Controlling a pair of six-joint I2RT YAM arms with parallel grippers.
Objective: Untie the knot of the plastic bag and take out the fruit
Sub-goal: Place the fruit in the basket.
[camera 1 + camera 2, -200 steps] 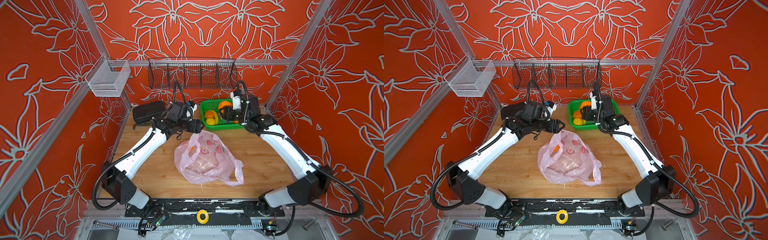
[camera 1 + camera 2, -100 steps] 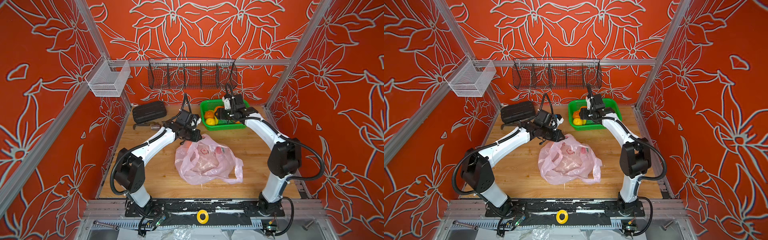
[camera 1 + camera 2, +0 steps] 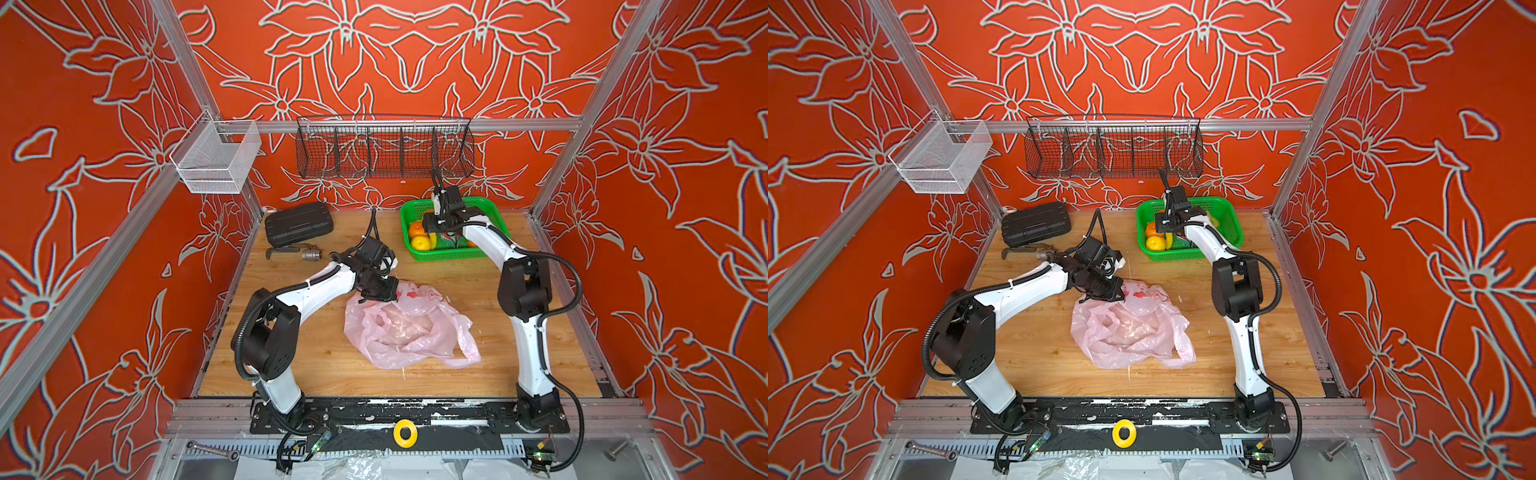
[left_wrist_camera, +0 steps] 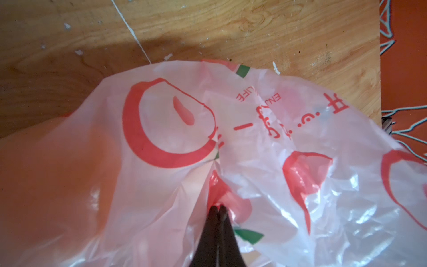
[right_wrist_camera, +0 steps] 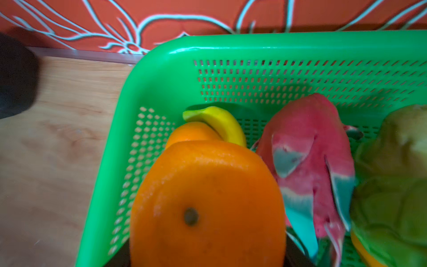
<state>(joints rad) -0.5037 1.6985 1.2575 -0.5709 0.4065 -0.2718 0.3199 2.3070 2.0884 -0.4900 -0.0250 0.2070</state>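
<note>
The pale pink plastic bag [image 3: 409, 328] [image 3: 1133, 328] lies slack and crumpled mid-table. My left gripper [image 3: 388, 293] [image 3: 1117, 291] [image 4: 218, 207] is shut, pinching a fold of the bag's film [image 4: 265, 138] at its far left edge. No knot shows. My right gripper [image 3: 431, 225] [image 3: 1163, 222] [image 5: 208, 259] hangs over the green basket [image 3: 453, 255] [image 5: 254, 44], shut on an orange [image 5: 208, 203]. In the basket lie another orange [image 5: 191, 134], a pink dragon fruit [image 5: 307, 161] and a bumpy green fruit [image 5: 392, 208].
A yellow banana [image 5: 221, 122] also lies in the basket. A black case [image 3: 299, 223] and a metal tool [image 3: 291, 252] sit at the back left. A black wire rack [image 3: 384, 147] and a white mesh bin [image 3: 216, 162] hang on the walls.
My left gripper came down onto the bag's far left edge and shut on the film. My right gripper stayed over the green basket with the orange in it.
</note>
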